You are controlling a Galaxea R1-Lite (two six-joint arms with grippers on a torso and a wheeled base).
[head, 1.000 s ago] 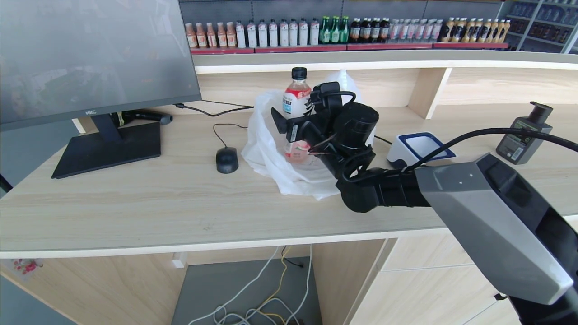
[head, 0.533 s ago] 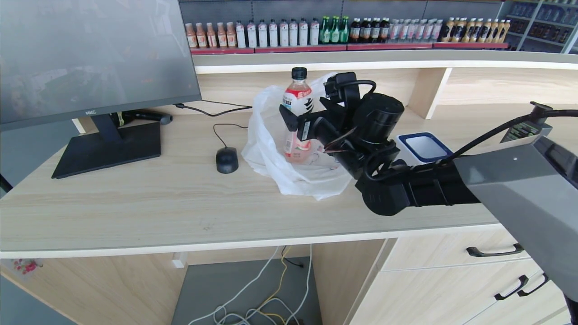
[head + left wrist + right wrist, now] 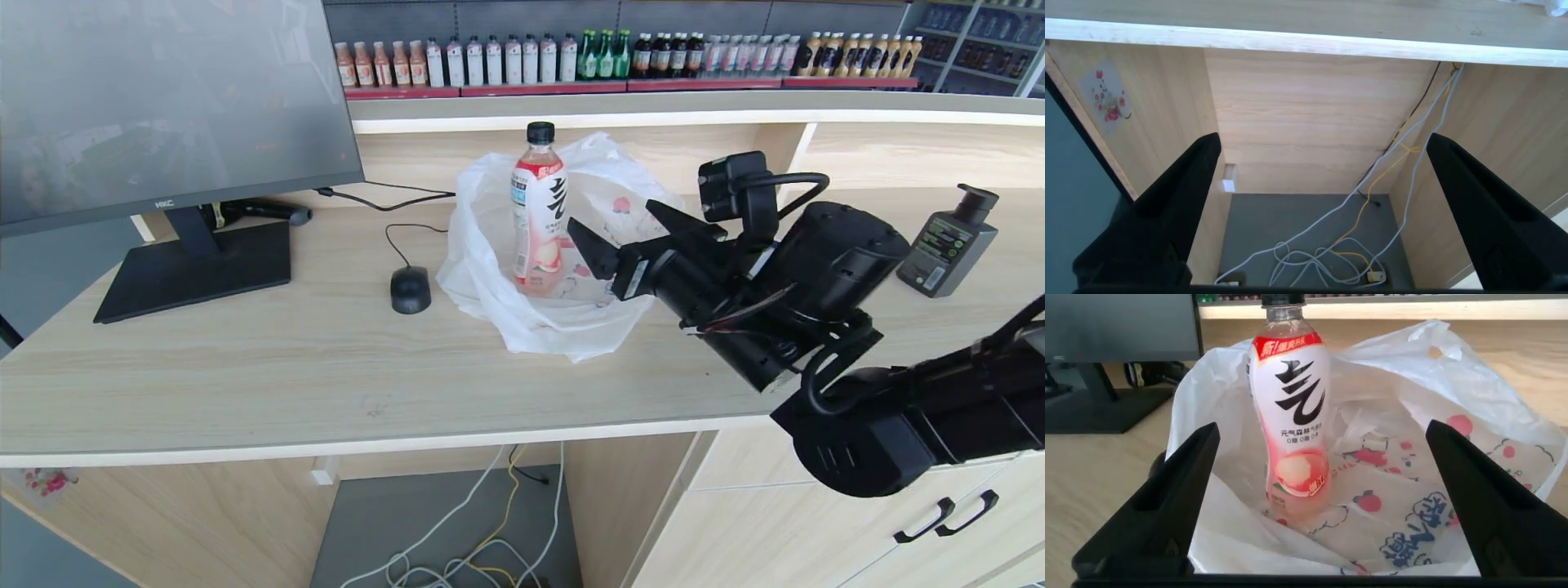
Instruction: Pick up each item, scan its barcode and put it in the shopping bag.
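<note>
Pink drink bottle [image 3: 539, 214]: is standing upright inside the shopping bag with its black cap on.
Shopping bag [image 3: 482, 245]: white plastic, is lying open on the bench, bunching around the bottle's lower half and rising behind it.
Right tool [image 3: 610, 214]: is hovering above the bench on the robot's right of the bottle. It is pointing at the bottle with its fingers spread apart, gripping nothing and clear of it.
Left tool [image 3: 1323, 147]: is facing the recess under the bench, where loose cables [image 3: 1315, 253] are lying. Its fingers are wide apart and holding nothing.
Bench [image 3: 245, 367]: light wood, is carrying a monitor [image 3: 163, 98] and a mouse [image 3: 410, 289] on the robot's left of the bag.
Pump bottle [image 3: 947, 241]: grey, is standing on the bench well apart from the bag, on the robot's right.
</note>
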